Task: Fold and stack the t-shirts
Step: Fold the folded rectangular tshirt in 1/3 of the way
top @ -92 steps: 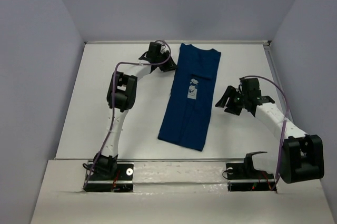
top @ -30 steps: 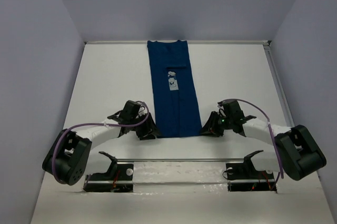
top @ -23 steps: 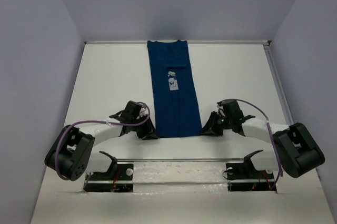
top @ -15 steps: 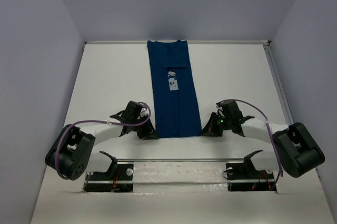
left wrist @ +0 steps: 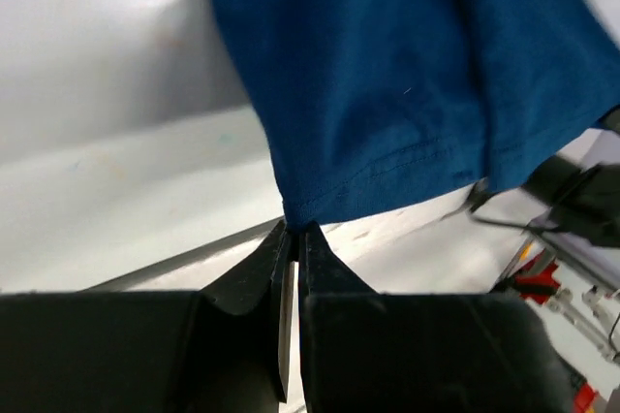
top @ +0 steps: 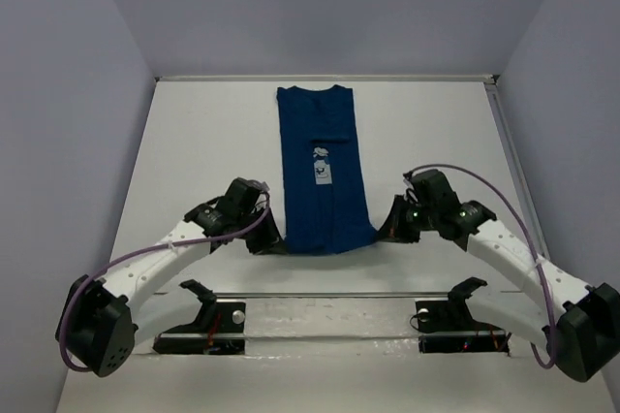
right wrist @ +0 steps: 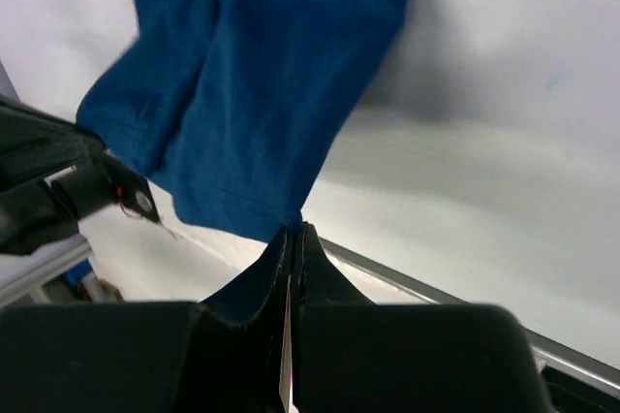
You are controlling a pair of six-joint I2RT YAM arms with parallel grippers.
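Blue cloth makes up the t-shirt [top: 325, 209]. It lies in a long thin strip down the middle of the table [top: 213, 142]. Its neck end is by the table's far edge. Its bottom hem is close to the table's near edge. The sides look folded in, so the strip is narrow. A small white print [top: 321, 169] sits on the chest part, on top of the strip. It has dark marks on it, but they are too small to make out.

The left gripper [top: 280, 242] is at the hem corner on the table's left side. The left wrist view shows its two black fingers pressed close together, pinching the very tip of that corner. The cloth fans out from the pinch, with a stitched hem line running across it.

The right gripper [top: 381, 230] is at the hem corner on the table's right side. The right wrist view shows its fingers pressed tight too, nipping that corner. The cloth there looks lifted a little off the table, with a soft shadow beside it.

Both arms are white with black joints. They reach in low from the table's near edge, one on each side of the shirt. A purple cable [top: 145, 258] loops along the left arm. A metal rail [top: 329, 294] runs along the table's near edge, just in front of the hem.
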